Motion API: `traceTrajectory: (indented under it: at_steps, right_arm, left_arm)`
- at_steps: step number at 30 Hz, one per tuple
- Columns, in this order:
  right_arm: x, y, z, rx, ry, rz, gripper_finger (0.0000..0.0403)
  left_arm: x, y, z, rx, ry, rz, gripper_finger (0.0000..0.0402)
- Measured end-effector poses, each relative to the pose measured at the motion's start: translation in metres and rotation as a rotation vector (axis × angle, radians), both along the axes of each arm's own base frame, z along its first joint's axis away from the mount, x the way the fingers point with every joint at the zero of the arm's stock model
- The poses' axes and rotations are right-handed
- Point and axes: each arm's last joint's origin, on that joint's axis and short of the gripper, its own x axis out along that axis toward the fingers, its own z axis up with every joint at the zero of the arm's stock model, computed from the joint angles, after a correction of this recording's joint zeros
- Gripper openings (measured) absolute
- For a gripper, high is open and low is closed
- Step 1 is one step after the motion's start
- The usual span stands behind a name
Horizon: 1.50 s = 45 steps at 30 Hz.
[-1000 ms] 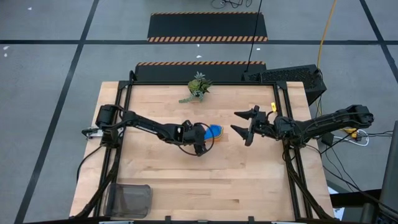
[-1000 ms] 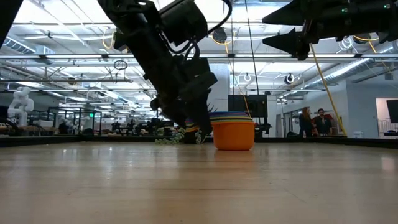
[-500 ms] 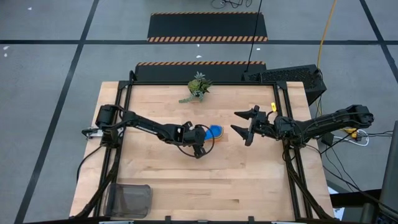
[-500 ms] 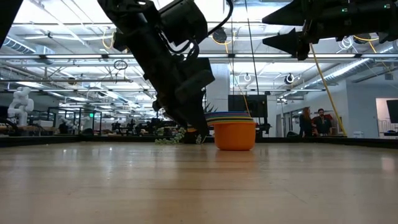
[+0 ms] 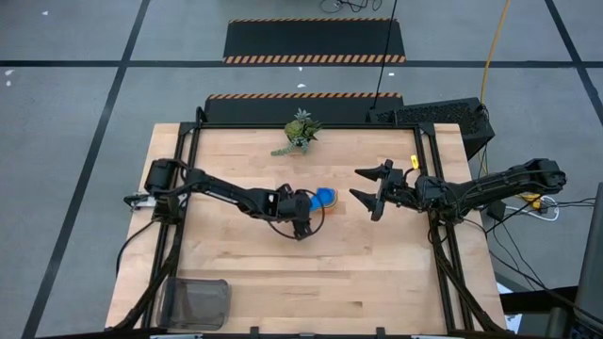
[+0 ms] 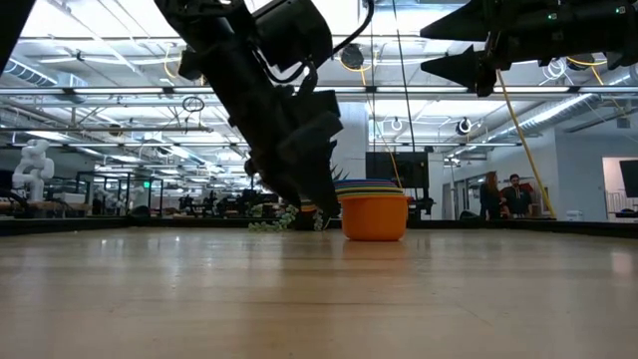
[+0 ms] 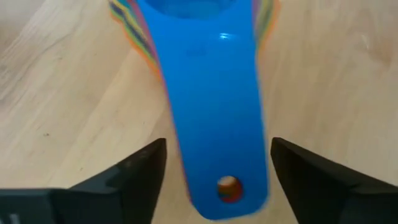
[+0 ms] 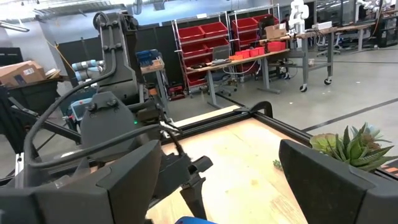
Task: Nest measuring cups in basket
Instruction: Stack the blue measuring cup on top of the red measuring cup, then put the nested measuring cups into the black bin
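The measuring cups point(image 5: 324, 198) stand nested in one stack at the table's middle, a blue cup on top. The stack rests on the base of the orange outer cup point(image 6: 374, 217). My left gripper point(image 5: 306, 211) slants down just left of the stack, open. In the left wrist view its fingers point(image 7: 140, 168) stand on either side of the blue top cup's handle point(image 7: 214, 112) with a small gap on each side. My right gripper point(image 5: 360, 186) hangs open above the table, right of the stack. The basket point(image 5: 198, 303) stands at the near left corner.
A small green plant point(image 5: 300, 132) sits near the table's far edge, behind the stack. Bare wood lies between the stack and the basket. Black frame rails run along the table's left and right sides.
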Motion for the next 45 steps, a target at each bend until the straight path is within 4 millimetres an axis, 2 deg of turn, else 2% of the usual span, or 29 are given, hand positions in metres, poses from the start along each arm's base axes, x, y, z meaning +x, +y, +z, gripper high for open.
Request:
traceTrajectory:
  at_steps: [5,8,17,27,31,37,45]
  right_arm:
    - [0.000,0.000,0.000,0.000,0.001,0.000,0.0318]
    - [0.000,0.000,-0.001,-0.001,0.008,0.000,0.0318]
    - [0.000,0.000,-0.002,0.001,0.016,0.000,0.0318]
    - [0.000,0.000,-0.002,0.003,0.014,-0.001,0.0318]
    - [0.000,0.000,-0.001,0.003,0.008,-0.002,0.0318]
    - [0.000,0.000,-0.001,0.003,0.008,-0.002,0.0318]
    - [0.000,0.000,-0.002,-0.015,0.020,-0.003,0.0318]
  left_arm:
    - [-0.004,-0.016,0.002,0.062,0.021,-0.048,0.0332]
    - [-0.014,-0.028,0.008,0.156,0.070,-0.065,0.0346]
    - [-0.037,-0.065,0.014,0.526,0.163,-0.087,0.0349]
    - [-0.054,-0.105,0.016,0.857,0.262,-0.353,0.0349]
    - [-0.059,-0.107,0.006,0.956,0.354,-0.489,0.0349]
    - [-0.066,-0.096,-0.013,1.112,0.399,-0.514,0.0349]
    - [-0.057,-0.084,-0.020,1.144,0.292,-0.527,0.0349]
